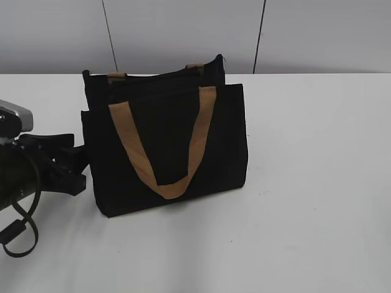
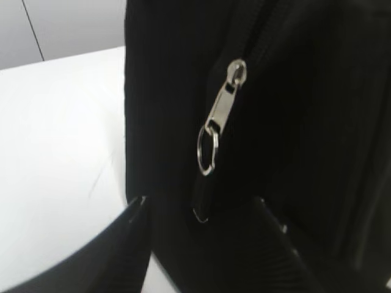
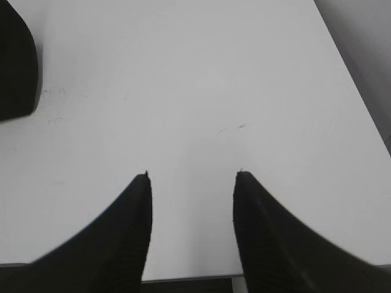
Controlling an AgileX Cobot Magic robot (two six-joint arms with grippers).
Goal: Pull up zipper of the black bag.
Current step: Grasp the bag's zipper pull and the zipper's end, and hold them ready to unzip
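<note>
The black bag [image 1: 165, 134] stands upright on the white table [image 1: 317, 183], its tan handle [image 1: 162, 183] hanging down the front. The zipper's silvery pull tab [image 2: 223, 107], with a small ring, hangs on the bag's side in the left wrist view. My left gripper [image 1: 82, 162] is at the bag's left end. It is open, its fingers [image 2: 201, 204] straddle the bag's black fabric just below the tab, and it does not hold the tab. My right gripper [image 3: 191, 177] is open and empty over bare table and is out of the exterior view.
A corner of the bag [image 3: 15, 67] shows at the upper left of the right wrist view. The table's near edge [image 3: 189, 278] lies just under the right fingers. A grey panelled wall [image 1: 183, 30] stands behind the table.
</note>
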